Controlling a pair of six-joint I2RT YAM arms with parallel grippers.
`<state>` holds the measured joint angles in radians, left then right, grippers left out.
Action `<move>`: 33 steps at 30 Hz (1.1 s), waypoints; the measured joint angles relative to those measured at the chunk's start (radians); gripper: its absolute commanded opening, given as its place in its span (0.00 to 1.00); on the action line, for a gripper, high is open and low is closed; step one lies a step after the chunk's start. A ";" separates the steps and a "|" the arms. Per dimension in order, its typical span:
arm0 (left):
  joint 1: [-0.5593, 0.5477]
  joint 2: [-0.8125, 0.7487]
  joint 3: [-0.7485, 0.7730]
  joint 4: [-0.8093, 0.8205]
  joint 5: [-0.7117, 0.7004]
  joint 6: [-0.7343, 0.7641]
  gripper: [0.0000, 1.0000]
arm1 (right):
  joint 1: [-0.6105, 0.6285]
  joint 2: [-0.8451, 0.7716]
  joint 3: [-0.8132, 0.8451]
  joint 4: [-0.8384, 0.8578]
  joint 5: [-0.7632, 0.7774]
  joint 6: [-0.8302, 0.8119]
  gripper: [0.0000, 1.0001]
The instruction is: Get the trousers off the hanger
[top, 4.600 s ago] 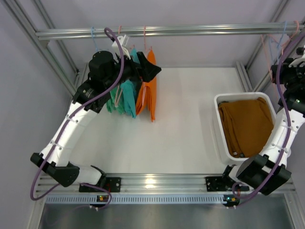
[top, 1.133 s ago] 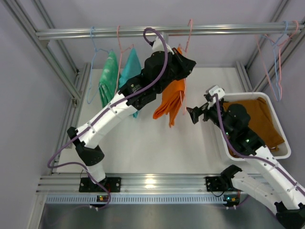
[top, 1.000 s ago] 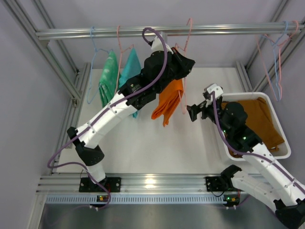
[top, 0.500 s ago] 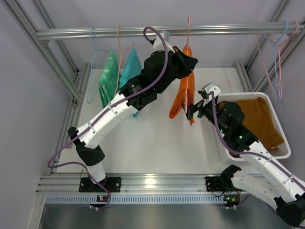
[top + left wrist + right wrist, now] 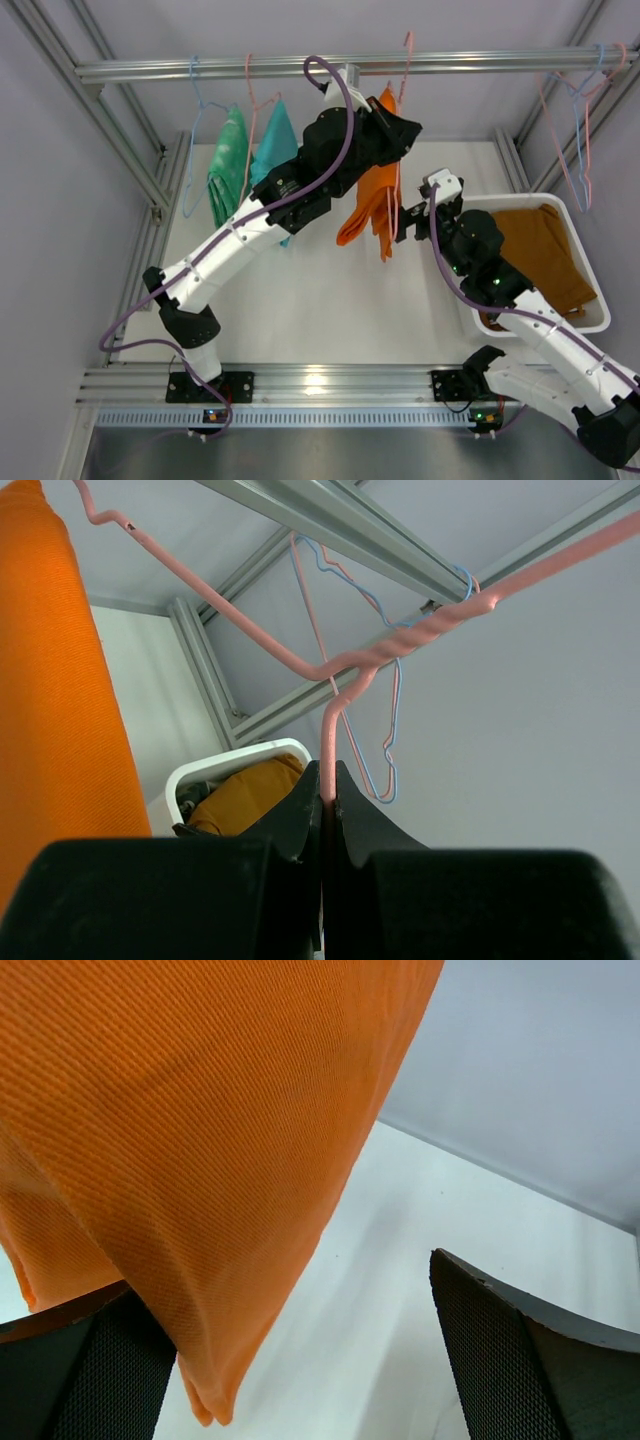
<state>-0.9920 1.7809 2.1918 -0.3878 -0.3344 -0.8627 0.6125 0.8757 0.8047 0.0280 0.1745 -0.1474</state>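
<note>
A: Whereabouts of the orange trousers?

B: Draped over a pink hanger, above the middle of the table toward its far edge, just under the rail. Folded long and narrow, long axis running down toward the table, bottom tip hanging loose.

A: Hanger held how?

B: By the left gripper, pinched tight on the thin wire stem below the twisted neck. Impossible to tell whether hooked on the rail.

A: Nearer for the pull?

B: The right gripper, spread wide, with black mesh-textured pads. Sits just beside the cloth's lower part, on the side facing the table's right edge. In the wrist view, cloth across the upper left, tip dipping beside the left pad, not yet between both. Probably calls for a short reach toward the table's left edge, then a close and a downward tug.

A: Materials?

B: Finely ribbed fabric, soft and limp, likely to bunch and slide. Smooth, stiff, slender wire with a small notch on one shoulder.

A: Anything else?

B: Teal trousers and green trousers hung toward the rail's left end. Brown trousers heaped in a white bin at the table's right edge.
</note>
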 measured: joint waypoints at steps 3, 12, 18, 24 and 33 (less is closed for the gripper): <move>-0.001 0.002 0.001 0.005 0.000 -0.002 0.00 | 0.000 0.005 0.000 0.019 0.001 0.003 0.99; -0.006 0.010 0.002 0.005 0.010 -0.025 0.00 | 0.000 0.021 0.001 0.134 -0.007 0.005 0.79; -0.006 0.010 0.002 0.005 0.011 -0.026 0.00 | -0.017 0.032 0.001 0.156 0.006 -0.018 0.42; -0.005 0.010 -0.005 0.009 0.008 -0.025 0.00 | -0.058 0.024 0.018 0.146 -0.030 -0.014 0.00; -0.004 -0.088 -0.183 0.073 -0.034 0.074 0.00 | -0.072 0.011 0.226 -0.062 -0.086 0.069 0.00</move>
<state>-0.9962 1.6928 2.0083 -0.3149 -0.3683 -0.7887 0.5400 0.8864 1.0306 -0.0341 0.0887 -0.0784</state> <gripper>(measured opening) 0.051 0.054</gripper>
